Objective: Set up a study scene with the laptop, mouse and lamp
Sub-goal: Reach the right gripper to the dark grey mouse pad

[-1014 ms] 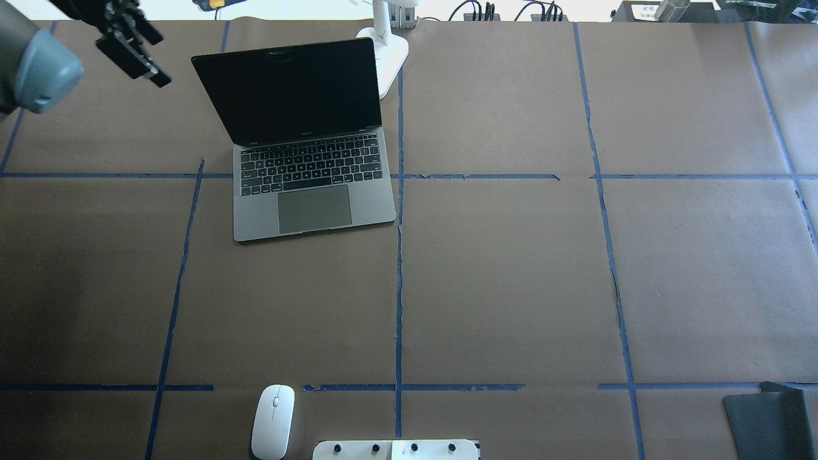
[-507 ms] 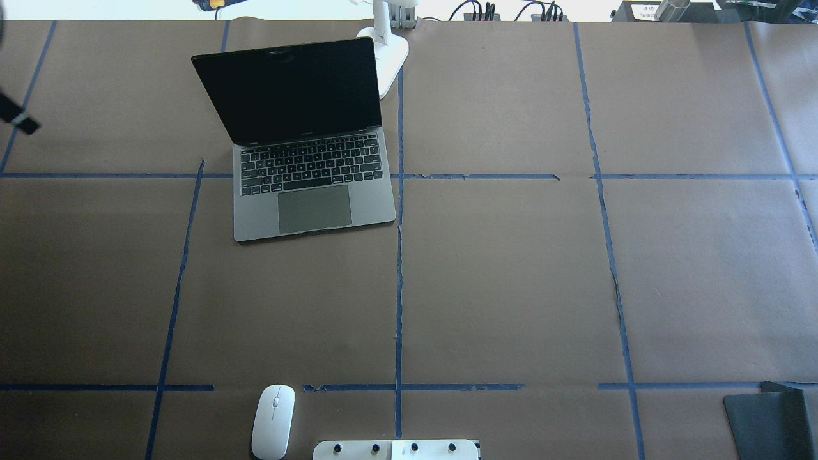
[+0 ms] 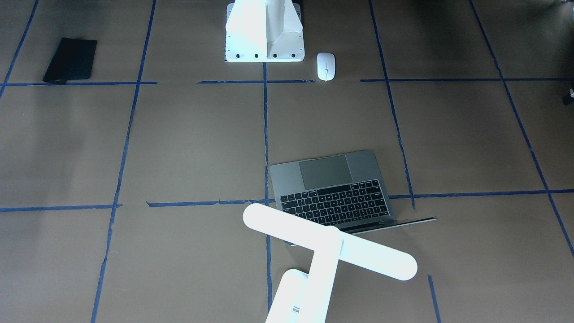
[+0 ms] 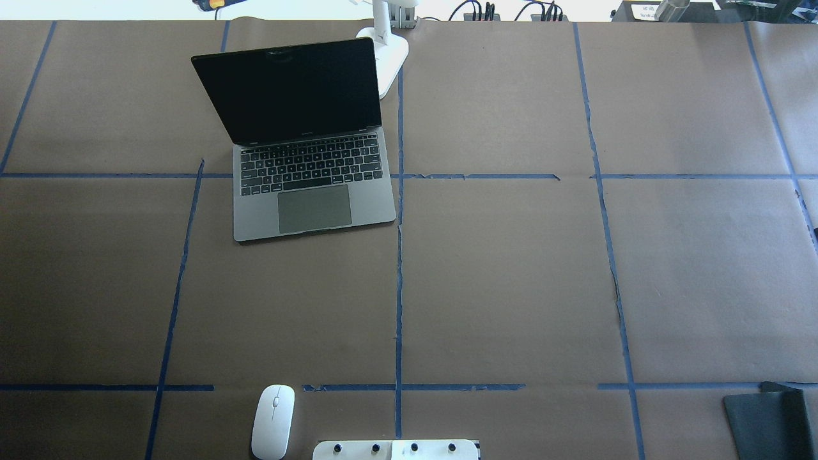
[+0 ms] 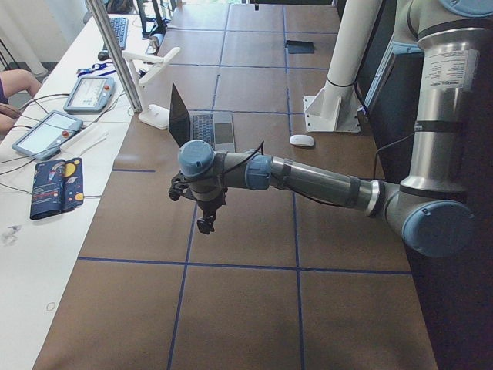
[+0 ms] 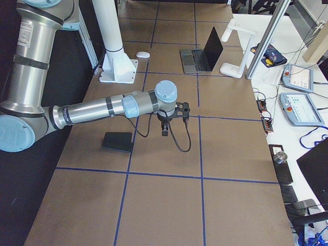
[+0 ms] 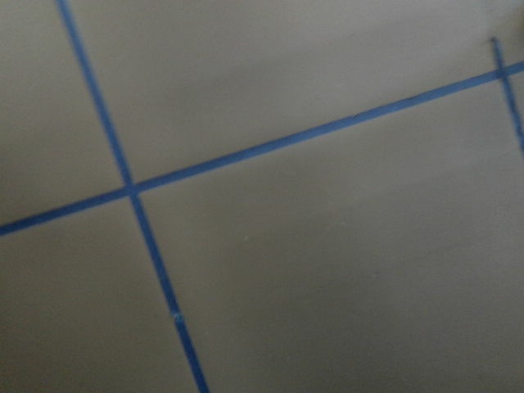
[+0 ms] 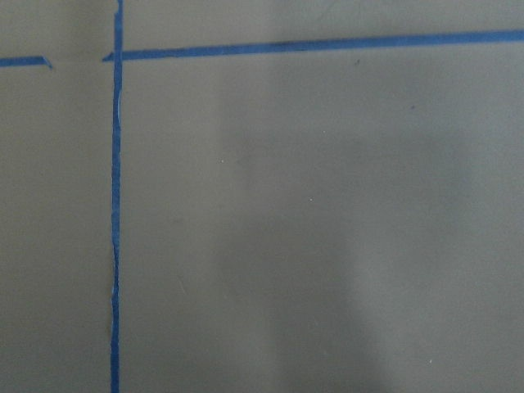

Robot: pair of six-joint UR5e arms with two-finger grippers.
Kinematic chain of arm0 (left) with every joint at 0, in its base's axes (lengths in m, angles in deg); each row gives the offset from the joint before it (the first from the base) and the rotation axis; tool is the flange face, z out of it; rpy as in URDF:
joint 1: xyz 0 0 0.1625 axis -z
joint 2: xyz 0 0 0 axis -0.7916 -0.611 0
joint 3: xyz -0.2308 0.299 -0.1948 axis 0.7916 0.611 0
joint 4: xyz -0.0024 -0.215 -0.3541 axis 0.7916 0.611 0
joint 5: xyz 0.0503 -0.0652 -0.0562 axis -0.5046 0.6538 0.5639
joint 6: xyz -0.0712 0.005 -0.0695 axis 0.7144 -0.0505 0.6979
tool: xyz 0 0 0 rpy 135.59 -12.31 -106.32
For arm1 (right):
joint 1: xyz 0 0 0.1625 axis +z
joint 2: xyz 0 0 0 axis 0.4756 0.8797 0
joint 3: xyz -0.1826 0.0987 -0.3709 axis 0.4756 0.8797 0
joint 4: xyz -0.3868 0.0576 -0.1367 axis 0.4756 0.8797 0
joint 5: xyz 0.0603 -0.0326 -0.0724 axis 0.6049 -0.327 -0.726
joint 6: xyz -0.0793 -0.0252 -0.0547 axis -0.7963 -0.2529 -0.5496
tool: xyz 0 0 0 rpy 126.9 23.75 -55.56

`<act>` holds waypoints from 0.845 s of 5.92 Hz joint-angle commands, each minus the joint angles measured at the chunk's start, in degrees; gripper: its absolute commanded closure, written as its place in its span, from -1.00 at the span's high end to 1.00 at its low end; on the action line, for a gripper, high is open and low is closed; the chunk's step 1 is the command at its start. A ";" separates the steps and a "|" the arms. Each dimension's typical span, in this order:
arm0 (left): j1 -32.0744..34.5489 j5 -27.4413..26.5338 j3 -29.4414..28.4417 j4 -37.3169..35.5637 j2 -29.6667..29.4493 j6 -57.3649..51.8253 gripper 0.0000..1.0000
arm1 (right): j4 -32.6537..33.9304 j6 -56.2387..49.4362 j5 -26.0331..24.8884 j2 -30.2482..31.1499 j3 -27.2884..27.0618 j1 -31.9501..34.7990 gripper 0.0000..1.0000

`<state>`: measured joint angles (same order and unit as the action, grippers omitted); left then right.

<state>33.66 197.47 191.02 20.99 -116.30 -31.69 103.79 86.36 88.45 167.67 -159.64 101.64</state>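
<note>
Though I cannot tell whether my left pincer [image 5: 206,224] and right pincer [image 6: 165,129] are spread or pressed, the laptop [image 4: 300,140] stands open, lamp [image 4: 391,54] just behind it, mouse [image 4: 273,421] well apart toward me.

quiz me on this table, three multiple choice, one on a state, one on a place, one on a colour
1. The slim dark-grey metal laptop is:
A. shut
B. open with a dark screen
C. open with a lit screen

2. The small white glossy oval mouse lies:
A. beside the white bolted pedestal
B. on the laptop's keys
C. behind the laptop's screen

3. The tape lines on the brown table are:
A. red
B. yellow
C. blue

1 B: the lid is up and the screen is black.
2 A: it lies just off the pedestal's foot, apart from it.
3 C: every grid line is blue.
</note>
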 commanded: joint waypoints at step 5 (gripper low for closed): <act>0.31 0.12 0.72 0.86 1.13 0.49 1.00 | -52.50 44.35 -28.52 18.75 9.14 -38.91 1.00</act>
<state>33.97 197.59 191.73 21.84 -115.28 -31.20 55.36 127.96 64.77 184.01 -152.35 68.65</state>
